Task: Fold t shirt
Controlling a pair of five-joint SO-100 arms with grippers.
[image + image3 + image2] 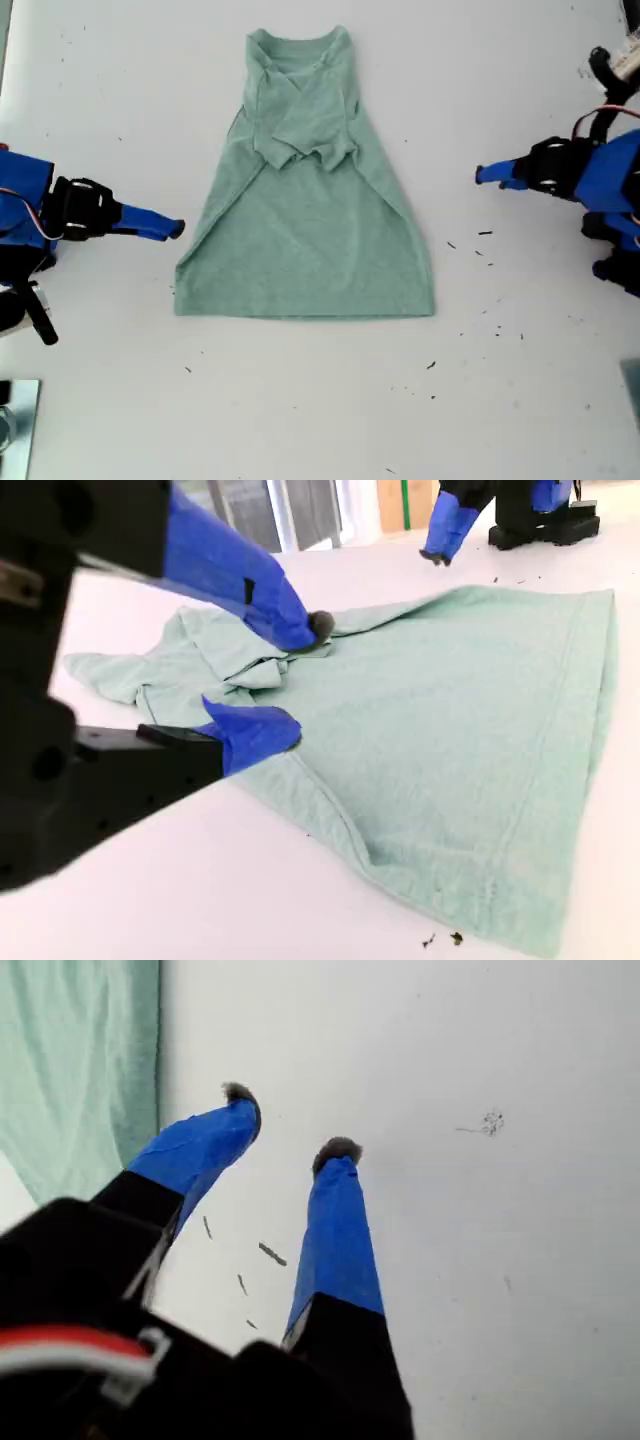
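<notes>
— T-shirt [305,235] lies flat mid-table, sleeves folded in; my first gripper [290,1125] and second gripper [295,685] are both spread, empty.
— A shallow pinch could drag it crooked.

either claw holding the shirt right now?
No. In the exterior view both claws hover over bare table either side of the t shirt, and neither touches the fabric.

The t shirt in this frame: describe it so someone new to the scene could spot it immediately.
On the white table, between the two blue-tipped arms, lies the t shirt. It is pale sage green, neckline toward the exterior view's top, both sleeves folded in over the chest. It is the only cloth there; everything else is table and arms.
</notes>
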